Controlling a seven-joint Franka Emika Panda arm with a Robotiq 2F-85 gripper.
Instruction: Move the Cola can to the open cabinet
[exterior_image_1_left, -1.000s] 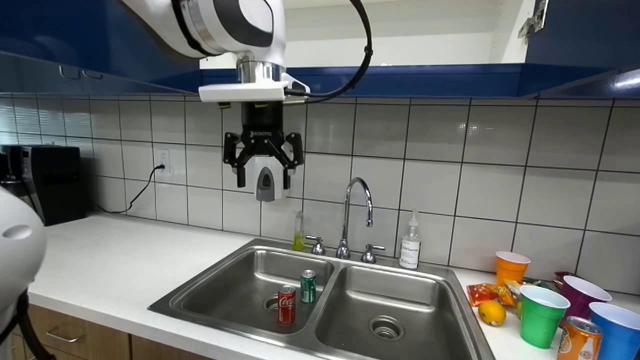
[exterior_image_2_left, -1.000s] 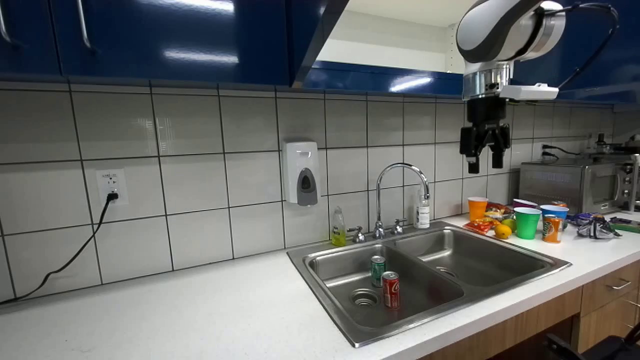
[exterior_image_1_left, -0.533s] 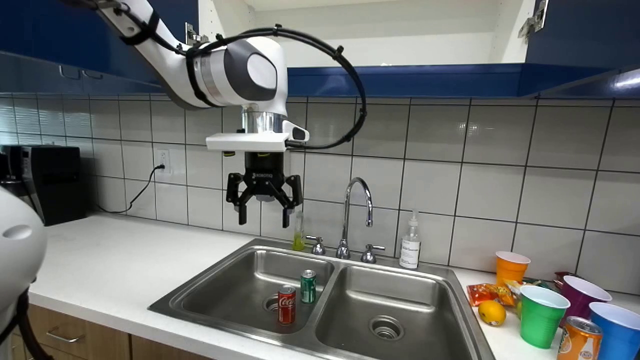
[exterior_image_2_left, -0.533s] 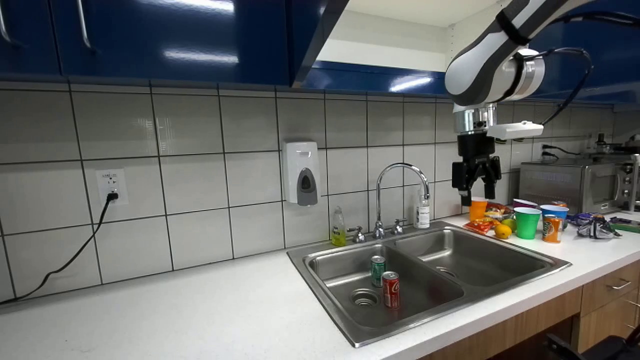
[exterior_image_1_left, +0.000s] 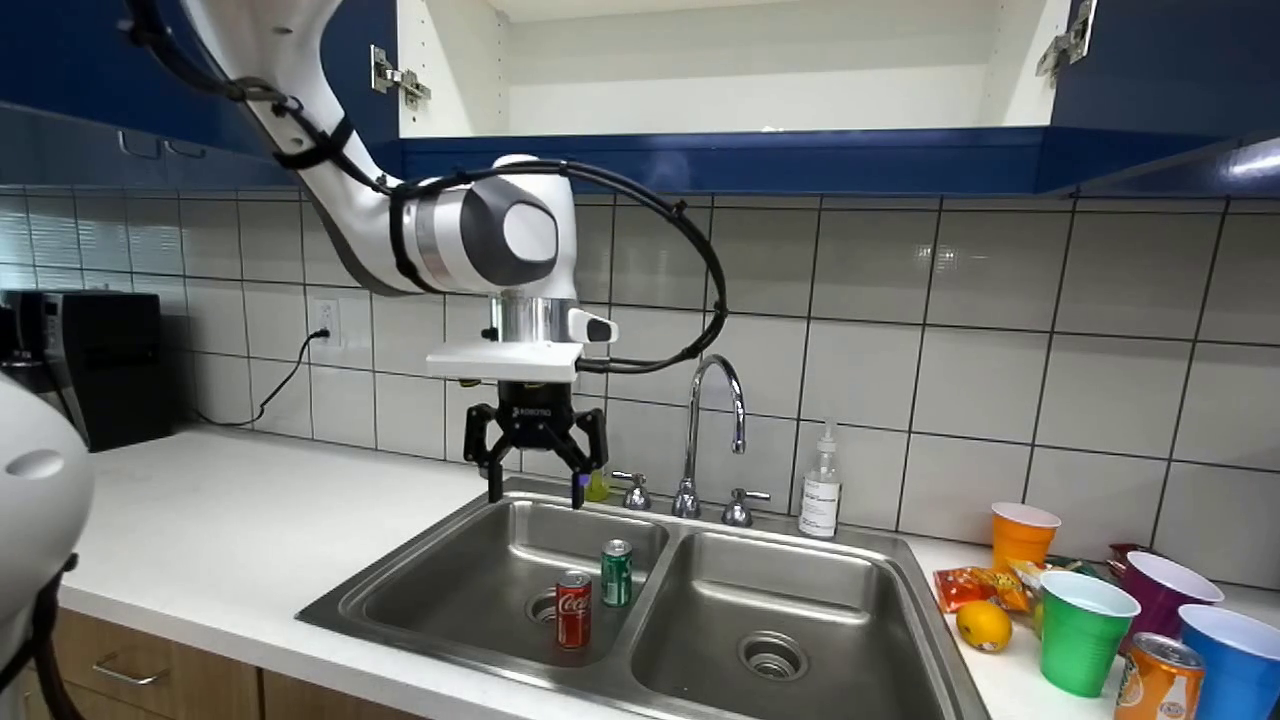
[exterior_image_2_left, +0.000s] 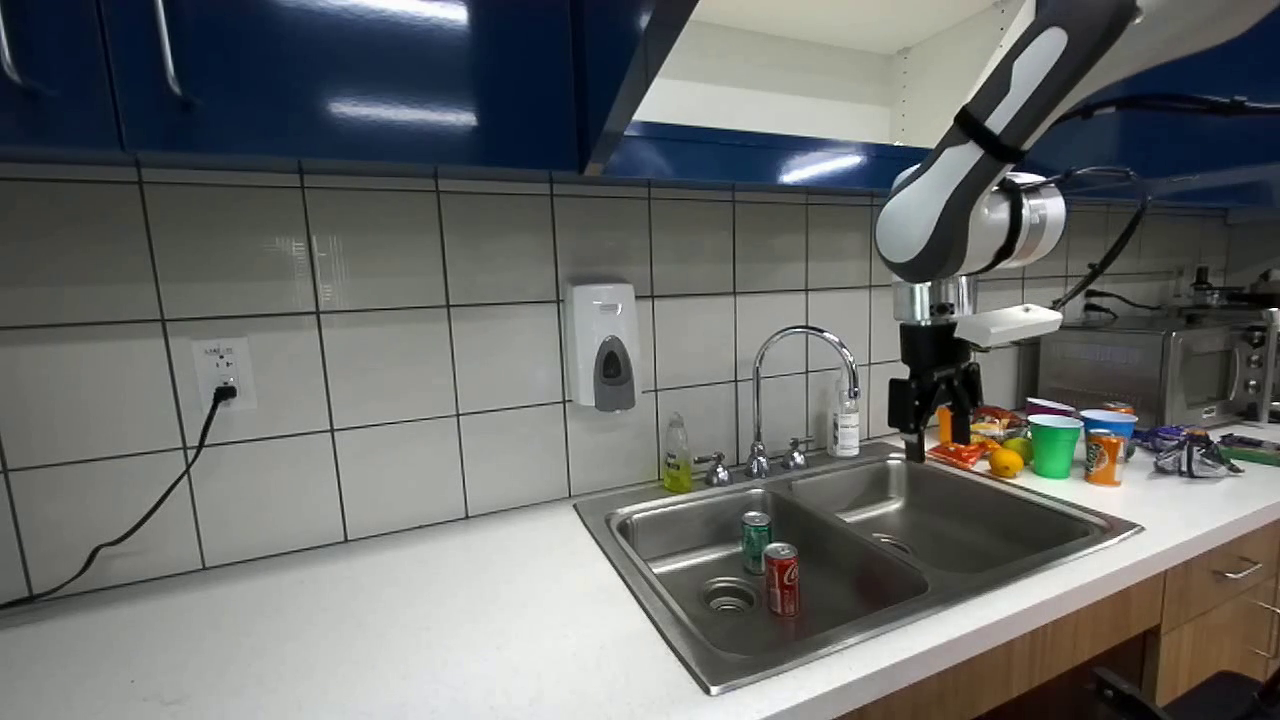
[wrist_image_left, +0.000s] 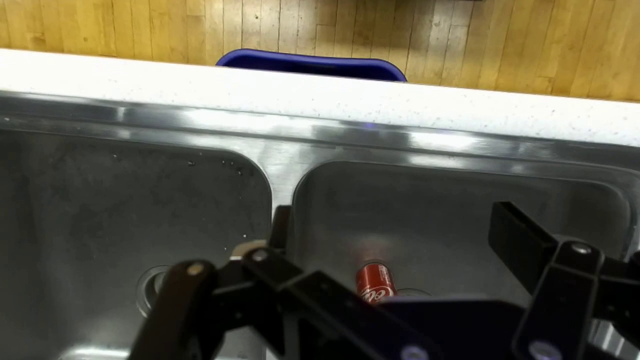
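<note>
While Cola can (exterior_image_1_left: 573, 612) stands upright, red sides show white script.

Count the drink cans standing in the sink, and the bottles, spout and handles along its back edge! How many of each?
Cans: 2 (red Cola can, green can)
Bottles: 2 (bottle with yellow-green liquid, bottle with white label)
Spout: 1
Handles: 2 (one either side of the spout)
Total: 7
</note>
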